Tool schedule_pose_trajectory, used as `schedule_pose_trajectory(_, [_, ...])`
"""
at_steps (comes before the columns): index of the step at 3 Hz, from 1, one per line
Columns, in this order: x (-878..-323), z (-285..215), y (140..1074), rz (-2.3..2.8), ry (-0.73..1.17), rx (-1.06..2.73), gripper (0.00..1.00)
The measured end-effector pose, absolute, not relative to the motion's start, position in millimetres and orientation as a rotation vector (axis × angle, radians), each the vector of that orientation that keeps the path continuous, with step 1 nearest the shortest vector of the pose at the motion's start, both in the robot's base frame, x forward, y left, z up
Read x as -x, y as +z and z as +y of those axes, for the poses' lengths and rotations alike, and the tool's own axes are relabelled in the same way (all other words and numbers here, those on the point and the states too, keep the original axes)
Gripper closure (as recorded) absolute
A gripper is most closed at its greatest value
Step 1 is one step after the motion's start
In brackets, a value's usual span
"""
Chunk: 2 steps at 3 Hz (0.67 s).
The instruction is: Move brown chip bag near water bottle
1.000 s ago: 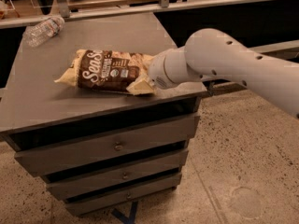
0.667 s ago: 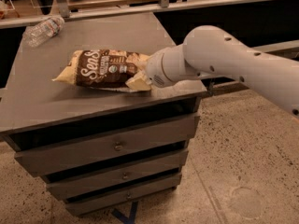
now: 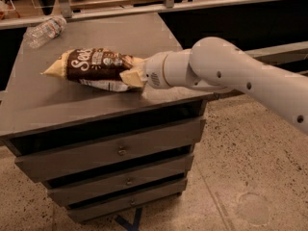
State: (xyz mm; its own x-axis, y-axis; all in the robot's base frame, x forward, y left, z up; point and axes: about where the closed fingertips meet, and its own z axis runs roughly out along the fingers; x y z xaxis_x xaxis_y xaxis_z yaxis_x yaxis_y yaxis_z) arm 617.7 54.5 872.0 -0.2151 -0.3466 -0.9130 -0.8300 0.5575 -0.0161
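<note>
Pointing left in front of the bottle point(image 3: 46, 30), our chip bag point(image 3: 96, 66) stretches from the claw point(image 3: 138, 77) (its grip hidden; we cannot tell).

The brown chip bag point(image 3: 96, 66) is dark brown with white script and cream-yellow ends. The white gripper point(image 3: 145, 74) sits at one cream end. The water bottle point(image 3: 45, 30) is clear and the worktop point(image 3: 125, 32) grey.

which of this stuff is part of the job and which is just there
Job:
brown chip bag
water bottle, far left corner
gripper, at the bag's right end

Just there:
drawer cabinet
rail behind
</note>
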Motion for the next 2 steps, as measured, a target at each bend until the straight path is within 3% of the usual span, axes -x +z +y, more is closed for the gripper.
schedule_pose_trajectory(2, [-657.1, 74.4, 921.2, 1.678, 0.579, 0.804, 1.00])
